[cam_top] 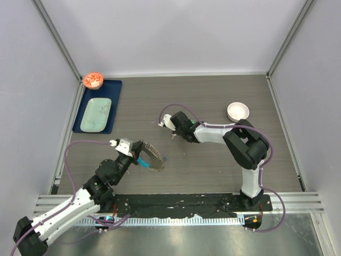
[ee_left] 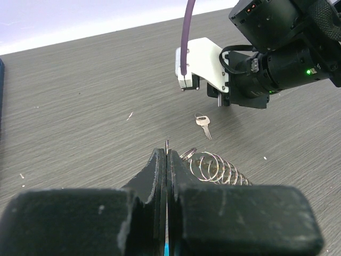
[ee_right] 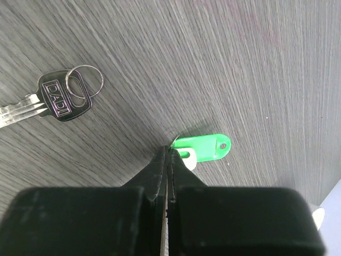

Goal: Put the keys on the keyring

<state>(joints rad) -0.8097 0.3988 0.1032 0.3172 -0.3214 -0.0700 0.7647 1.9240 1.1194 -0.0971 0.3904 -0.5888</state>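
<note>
My left gripper (ee_left: pixel 167 154) is shut on the keyring (ee_left: pixel 216 168). A thin metal end sticks up between the jaws, and the silvery coiled loops hang just to their right. From above, the keyring (cam_top: pixel 154 157) and its light-blue strap (cam_top: pixel 143 161) sit by the left gripper (cam_top: pixel 138 153). The plain silver key (ee_right: pixel 58 101) lies flat on the table with a small ring through its head; it also shows ahead of the left gripper as the silver key (ee_left: pixel 203 122). My right gripper (ee_right: pixel 169 152) is shut at the edge of the green key (ee_right: pixel 205 146) tag, pinching its thin ring.
A white bowl (cam_top: pixel 238 111) stands at the back right. A blue tray (cam_top: pixel 116 88) with a pale green plate (cam_top: pixel 96 113) lies at the back left, with an orange bowl (cam_top: pixel 94 80) beside it. The right arm's wrist (ee_left: pixel 250 80) hovers just beyond the silver key.
</note>
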